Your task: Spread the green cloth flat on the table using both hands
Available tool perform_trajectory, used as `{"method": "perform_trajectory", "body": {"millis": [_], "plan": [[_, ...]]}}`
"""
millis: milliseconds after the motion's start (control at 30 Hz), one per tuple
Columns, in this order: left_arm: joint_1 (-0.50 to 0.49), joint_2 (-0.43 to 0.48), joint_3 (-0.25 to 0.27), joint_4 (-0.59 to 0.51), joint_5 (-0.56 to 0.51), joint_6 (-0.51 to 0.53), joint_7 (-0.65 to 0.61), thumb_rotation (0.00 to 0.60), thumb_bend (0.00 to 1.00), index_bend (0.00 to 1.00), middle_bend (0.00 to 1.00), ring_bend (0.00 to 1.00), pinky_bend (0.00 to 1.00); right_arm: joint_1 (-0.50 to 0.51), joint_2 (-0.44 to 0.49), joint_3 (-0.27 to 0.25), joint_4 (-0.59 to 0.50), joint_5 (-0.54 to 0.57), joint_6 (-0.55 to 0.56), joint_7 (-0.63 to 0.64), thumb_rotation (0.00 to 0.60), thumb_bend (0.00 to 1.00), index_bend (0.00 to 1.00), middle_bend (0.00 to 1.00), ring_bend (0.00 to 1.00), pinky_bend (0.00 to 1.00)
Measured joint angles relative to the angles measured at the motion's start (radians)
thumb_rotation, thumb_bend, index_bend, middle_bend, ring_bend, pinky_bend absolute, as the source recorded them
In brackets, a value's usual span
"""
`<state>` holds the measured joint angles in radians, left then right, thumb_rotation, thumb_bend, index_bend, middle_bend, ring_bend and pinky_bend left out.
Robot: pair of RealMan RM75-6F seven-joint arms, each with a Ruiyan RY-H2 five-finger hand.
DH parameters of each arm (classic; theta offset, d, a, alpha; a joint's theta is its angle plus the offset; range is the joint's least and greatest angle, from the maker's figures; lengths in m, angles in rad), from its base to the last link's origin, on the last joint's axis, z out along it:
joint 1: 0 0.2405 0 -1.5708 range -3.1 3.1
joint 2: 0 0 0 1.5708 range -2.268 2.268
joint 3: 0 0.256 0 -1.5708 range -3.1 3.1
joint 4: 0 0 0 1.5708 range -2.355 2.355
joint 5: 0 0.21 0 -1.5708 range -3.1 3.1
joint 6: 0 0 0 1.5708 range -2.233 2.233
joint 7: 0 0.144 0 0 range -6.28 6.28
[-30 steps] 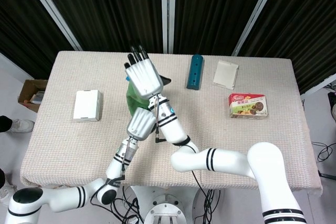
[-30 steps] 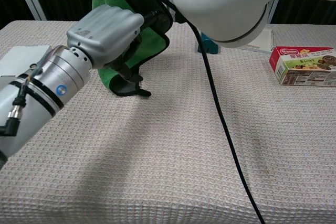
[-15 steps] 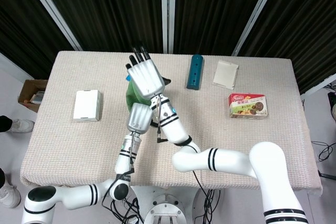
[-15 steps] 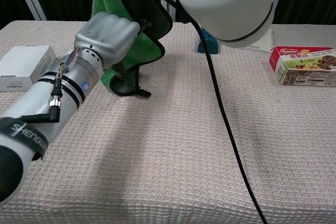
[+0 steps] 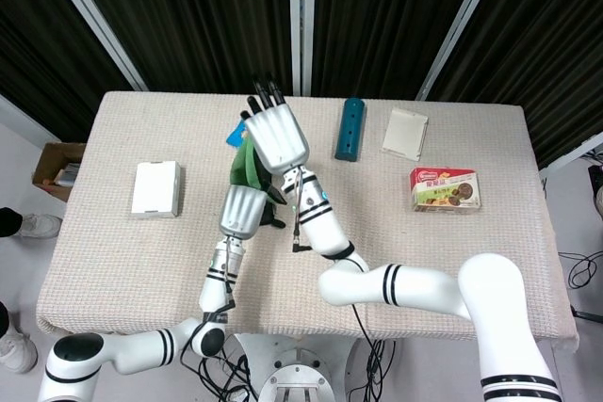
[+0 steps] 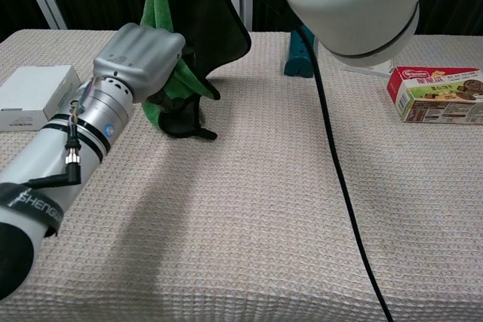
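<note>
The green cloth (image 5: pixel 246 166) with its dark underside hangs bunched above the left middle of the table (image 5: pixel 452 261). In the chest view the green cloth (image 6: pixel 161 5) drops from the top edge down to a dark fold touching the table. My right hand (image 5: pixel 278 138) is raised high over it, fingers stretched, and holds its upper part; the grip itself is hidden. My left hand (image 5: pixel 242 210) sits just below and in front. In the chest view that left hand (image 6: pixel 140 57) has its fingers curled into the cloth's lower folds.
A white box (image 5: pixel 156 188) lies at the left. At the back sit a teal case (image 5: pixel 350 128) and a white packet (image 5: pixel 405 134), and a snack box (image 5: pixel 445 188) lies at the right. A black cable (image 6: pixel 339 186) crosses the chest view. A cardboard box (image 5: pixel 57 167) stands on the floor.
My right hand has moved slightly to the right, holding the cloth at about the same height. My left hand has closed in on the lower folds and now grips them.
</note>
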<state>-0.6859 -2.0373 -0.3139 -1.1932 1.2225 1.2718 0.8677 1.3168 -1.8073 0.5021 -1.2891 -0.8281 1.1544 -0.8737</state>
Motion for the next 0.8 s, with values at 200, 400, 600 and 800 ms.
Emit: {"method": "perform_trajectory", "body": {"millis": [200,400,600,800], "plan": [[0.03,0.037,0.04,-0.004,0.038,0.044,-0.045,0.6,0.26,0.48,0.85,0.93,0.88,-0.03,0.035,-0.018,-0.034,-0.005,0.003,0.018,0.6,0.55,0.75,0.3,0.01,0.0],[0.083,0.121,0.077,-0.059,0.035,0.052,-0.081,0.6,0.26,0.32,0.78,0.88,0.85,-0.073,0.084,-0.043,-0.095,-0.012,0.006,0.041,0.6,0.54,0.75,0.3,0.01,0.0],[0.123,0.2,0.09,-0.161,-0.022,0.022,-0.118,0.6,0.2,0.23,0.65,0.78,0.82,-0.094,0.116,-0.064,-0.143,-0.005,0.001,0.041,0.6,0.55,0.75,0.3,0.01,0.0],[0.159,0.267,0.076,-0.268,-0.086,-0.029,-0.264,0.6,0.14,0.22,0.44,0.55,0.8,-0.09,0.117,-0.067,-0.155,0.025,-0.006,0.025,0.6,0.55,0.75,0.3,0.01,0.0]]}}
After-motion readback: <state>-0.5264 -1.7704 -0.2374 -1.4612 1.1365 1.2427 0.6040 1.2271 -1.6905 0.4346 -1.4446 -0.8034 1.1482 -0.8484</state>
